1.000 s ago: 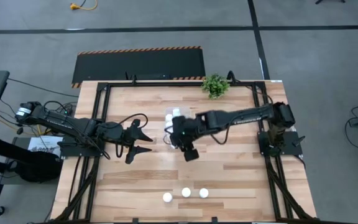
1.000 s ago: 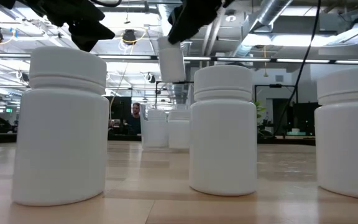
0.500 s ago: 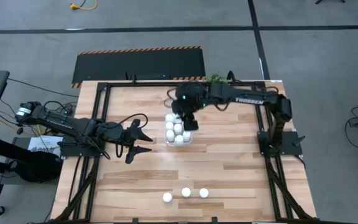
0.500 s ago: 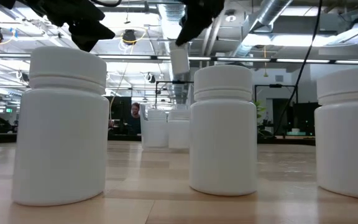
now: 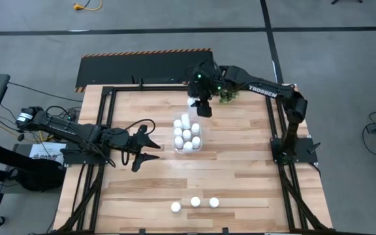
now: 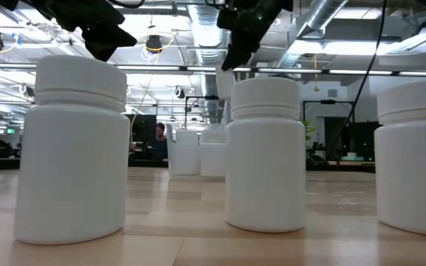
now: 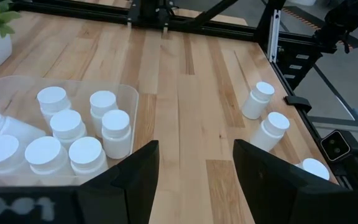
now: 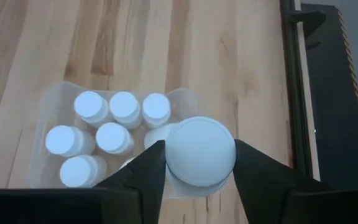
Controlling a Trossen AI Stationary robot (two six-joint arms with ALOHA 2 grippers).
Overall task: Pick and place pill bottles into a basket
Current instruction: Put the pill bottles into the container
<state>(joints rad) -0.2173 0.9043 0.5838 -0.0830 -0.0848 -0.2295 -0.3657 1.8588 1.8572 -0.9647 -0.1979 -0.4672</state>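
Holding a bottle above the far end of the basket

Hovering over the far part of the pale wooden table (image 5: 240, 170), the right gripper (image 5: 200, 104) pinches a small white cylindrical pill bottle (image 8: 201, 151) between its two dark fingers (image 8: 143, 174); the right wrist view looks down on the bottle's round cap, with a finger on each side of it. Below and slightly nearer the table's middle stands the small clear rectangular plastic basket (image 5: 187, 134), which holds a cluster of upright white bottles (image 7: 68, 122), with one more lying on its side against the basket's wall in the left wrist view. The raised bottle hangs over the basket's far edge, apart from the ones inside.

Three more white bottles (image 5: 195, 203) stand in a loose row near the table's front edge, well apart from the basket. A small green potted plant (image 5: 227, 94) sits at the far edge, just beside the right arm.

The left gripper (image 5: 150, 148) waits to the left of the basket, high over the table, its fingers spread and holding nothing.
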